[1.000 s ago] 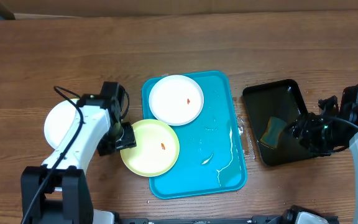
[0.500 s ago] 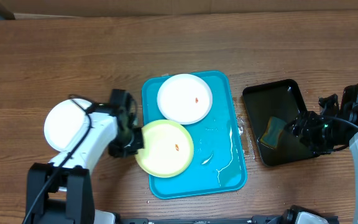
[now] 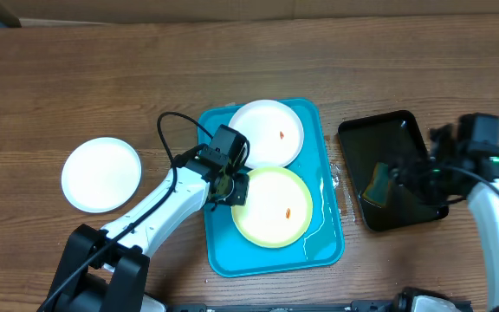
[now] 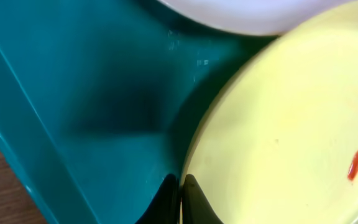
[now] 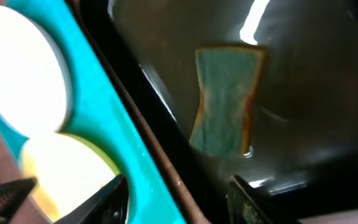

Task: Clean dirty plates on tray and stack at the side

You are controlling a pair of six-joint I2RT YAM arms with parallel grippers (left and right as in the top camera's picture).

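Observation:
The turquoise tray lies mid-table. At its far end is a white plate with a red speck. Nearer lies a pale yellow-green plate, also specked, fully inside the tray. My left gripper is shut on this plate's left rim; in the left wrist view the fingertips meet at the edge of the yellow-green plate. Another white plate rests on the table to the left. My right gripper stands open and holds nothing, over the black tray.
A black tray to the right of the turquoise one holds a green-blue sponge, which also shows in the right wrist view. Water streaks glisten on the turquoise tray's right side. Bare wooden table surrounds both trays.
My left gripper closed on the yellow-green plate's rim and moved right, bringing the plate from overhanging the tray's left edge to inside it. The white plate shifted right. My right gripper moved left.

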